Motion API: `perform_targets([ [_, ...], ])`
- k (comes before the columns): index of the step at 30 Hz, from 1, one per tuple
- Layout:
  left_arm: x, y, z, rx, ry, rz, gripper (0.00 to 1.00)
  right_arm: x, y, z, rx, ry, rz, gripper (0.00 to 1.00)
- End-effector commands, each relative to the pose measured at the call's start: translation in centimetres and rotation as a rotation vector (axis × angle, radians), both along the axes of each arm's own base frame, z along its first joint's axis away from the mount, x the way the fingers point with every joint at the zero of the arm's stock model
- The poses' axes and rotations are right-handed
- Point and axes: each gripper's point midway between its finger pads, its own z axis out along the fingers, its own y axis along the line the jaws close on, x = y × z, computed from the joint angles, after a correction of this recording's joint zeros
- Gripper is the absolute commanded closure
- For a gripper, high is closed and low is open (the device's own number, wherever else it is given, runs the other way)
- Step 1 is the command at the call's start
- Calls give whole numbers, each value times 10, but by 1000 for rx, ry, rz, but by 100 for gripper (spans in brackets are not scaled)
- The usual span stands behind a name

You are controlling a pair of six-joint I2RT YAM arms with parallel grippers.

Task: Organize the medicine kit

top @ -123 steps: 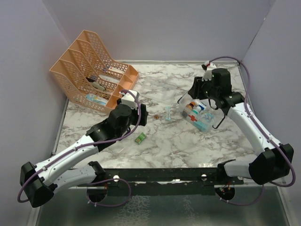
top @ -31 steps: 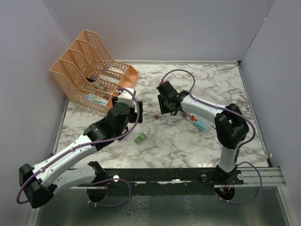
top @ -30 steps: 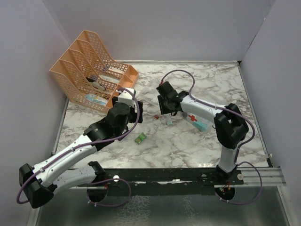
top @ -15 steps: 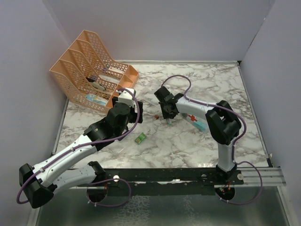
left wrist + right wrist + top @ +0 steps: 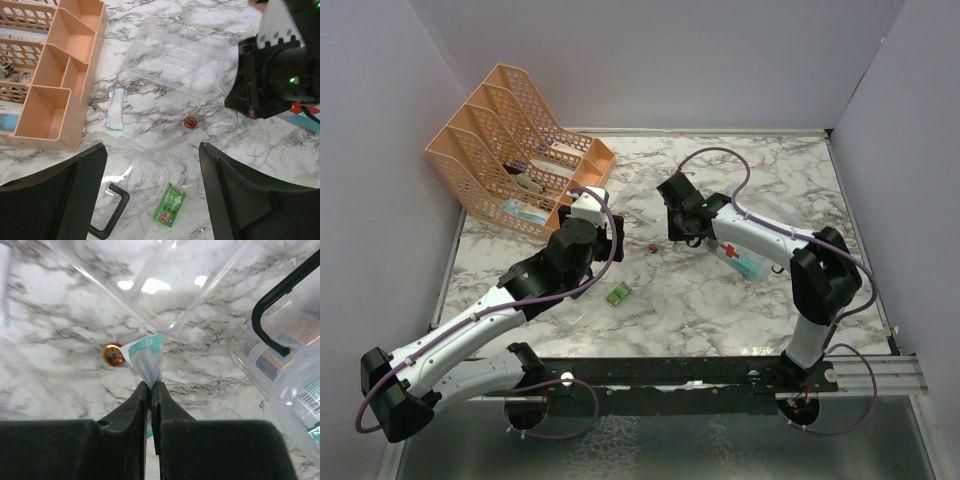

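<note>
On the marble table (image 5: 720,320), our right gripper (image 5: 151,385) pinches a small white-and-teal packet (image 5: 146,357) just beside the medicine kit (image 5: 745,262).
Our right jaws are closed tight on the packet's middle, and its ends stick out past the fingertips above a little orange round thing (image 5: 113,354) on the marble. We see the kit right of the table's middle, partly under our right forearm; in the right wrist view its clear wall (image 5: 295,375) and black handle (image 5: 280,295) fill the right edge, with labelled containers inside. Our left gripper (image 5: 152,150) hangs with its jaws wide and nothing between them, over a clear lid (image 5: 145,170) and a green packet (image 5: 169,211). A clear tray (image 5: 175,55) lies beyond, and the peach rack (image 5: 60,85) stands to the left.
</note>
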Motion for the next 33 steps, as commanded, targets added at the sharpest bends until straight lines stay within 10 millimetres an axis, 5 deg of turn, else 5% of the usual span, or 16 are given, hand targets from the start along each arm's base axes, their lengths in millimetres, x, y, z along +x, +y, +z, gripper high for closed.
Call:
perform_targets([
  [1,0,-1,4,-26,-13,-4,22,22,17,49,161,-158,-107,95],
  [13,-1,-1,4,-32,-12,-8,22,70,12,64,187,-289,-422,95],
  [33,-2,-5,3,-42,-2,-25,22,86,-20,6,65,-239,-705,95],
])
